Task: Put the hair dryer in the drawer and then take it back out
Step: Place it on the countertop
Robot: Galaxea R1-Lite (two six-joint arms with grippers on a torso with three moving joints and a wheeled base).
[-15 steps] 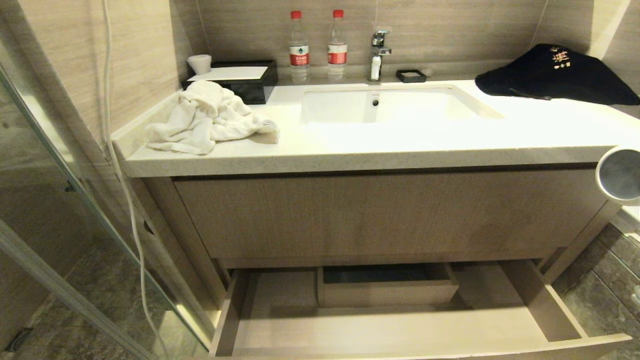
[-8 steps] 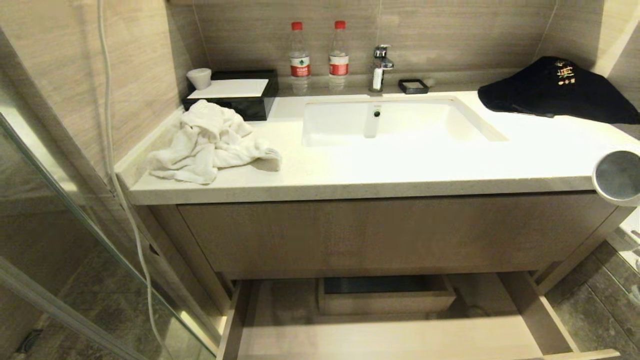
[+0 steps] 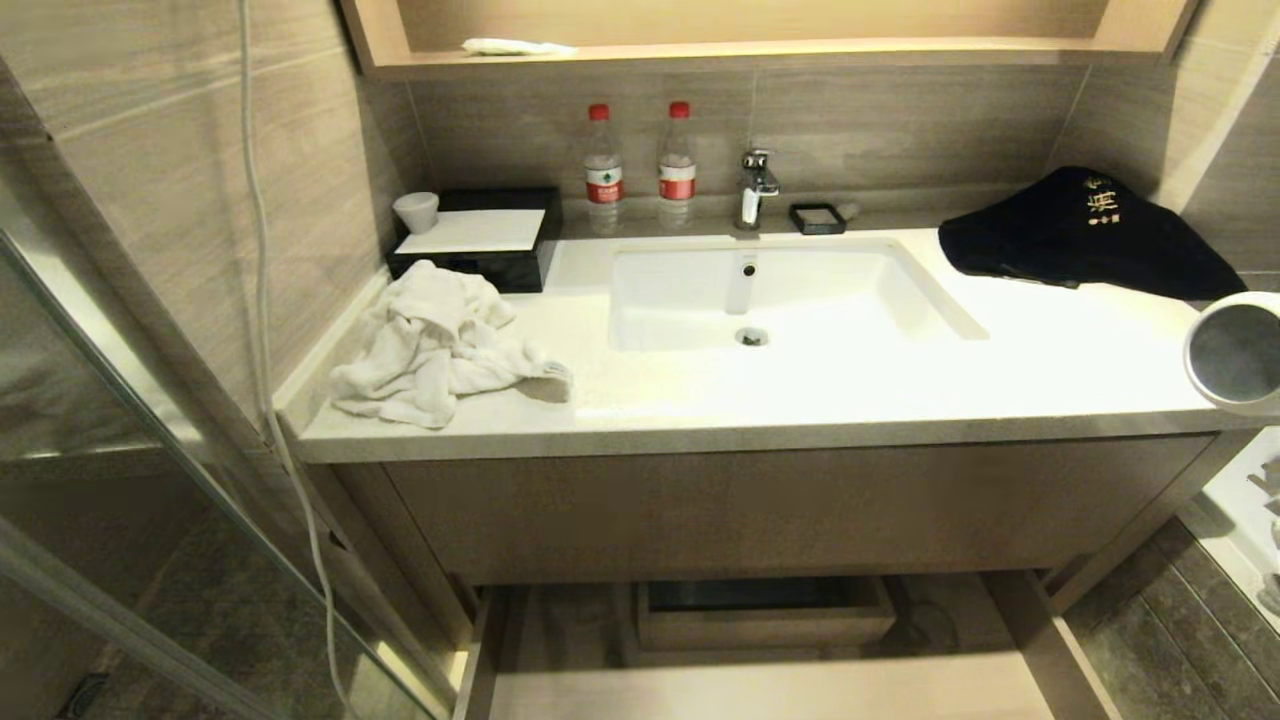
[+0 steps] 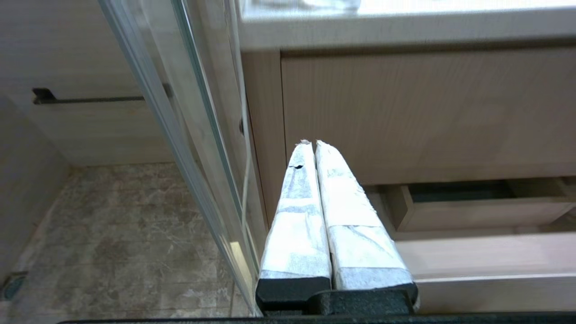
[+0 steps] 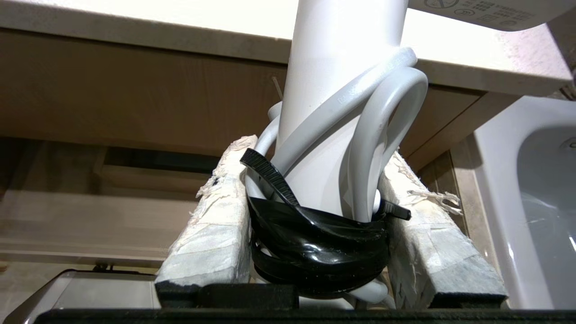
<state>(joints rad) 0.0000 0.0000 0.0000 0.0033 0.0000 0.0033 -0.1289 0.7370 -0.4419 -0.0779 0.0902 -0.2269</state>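
Observation:
The white hair dryer (image 3: 1238, 352) shows its round grey barrel end at the head view's right edge, level with the counter's front. My right gripper (image 5: 317, 153) is shut on the hair dryer's handle (image 5: 333, 67), with the white cord and black strap (image 5: 315, 238) bundled between the taped fingers. The drawer (image 3: 780, 690) stands pulled out under the vanity, its pale floor bare, with a small inner box (image 3: 765, 612) at its back. Off to the left by the glass door, my left gripper (image 4: 312, 144) is shut on nothing.
On the counter (image 3: 760, 425) lie a white towel (image 3: 435, 345), a black tray (image 3: 480, 245), two bottles (image 3: 603, 165) and a black cloth (image 3: 1080, 235) around the sink (image 3: 780, 295). A glass door (image 3: 150, 430) and hanging cord (image 3: 262, 300) stand left; a white fixture (image 5: 531, 202) right.
The whole head view has shifted down as the camera rose: a shelf above the counter came into sight and the drawer's front left the bottom edge. The hair dryer stays gripped.

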